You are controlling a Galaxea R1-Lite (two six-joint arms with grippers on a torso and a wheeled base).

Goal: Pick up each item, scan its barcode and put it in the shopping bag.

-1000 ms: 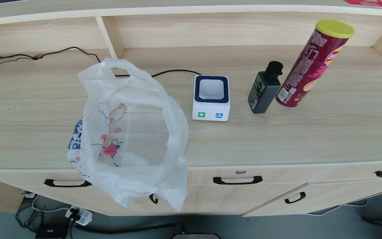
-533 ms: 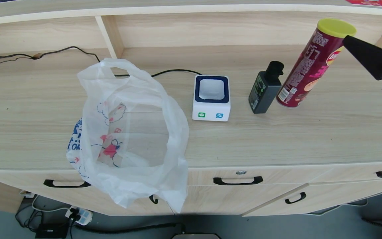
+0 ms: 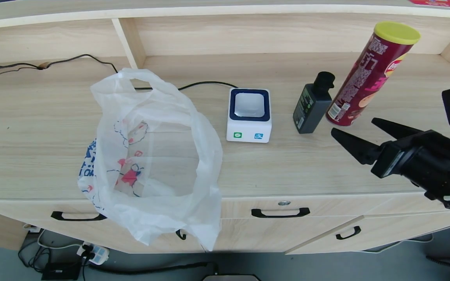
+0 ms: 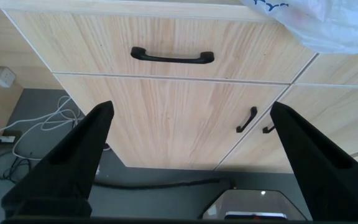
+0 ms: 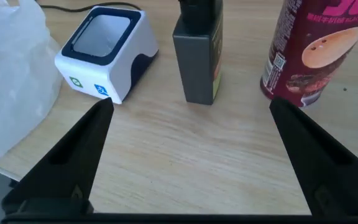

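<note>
Your right gripper (image 3: pixel 353 125) has dropped, jaws wide (empty), to five o'clock of the chip can (image 3: pixel 369 74); a clip could topple it.

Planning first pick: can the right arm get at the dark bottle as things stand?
Probably yes: right gripper, open, faces the dark bottle across bare counter; the chip can stands close beside it.

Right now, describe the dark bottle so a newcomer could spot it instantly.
On the pale wooden counter, look right of the white, blue-rimmed scanner box. The dark grey rectangular bottle stands between it and the tall maroon tube, shorter, flat-sided, black-capped.
</note>
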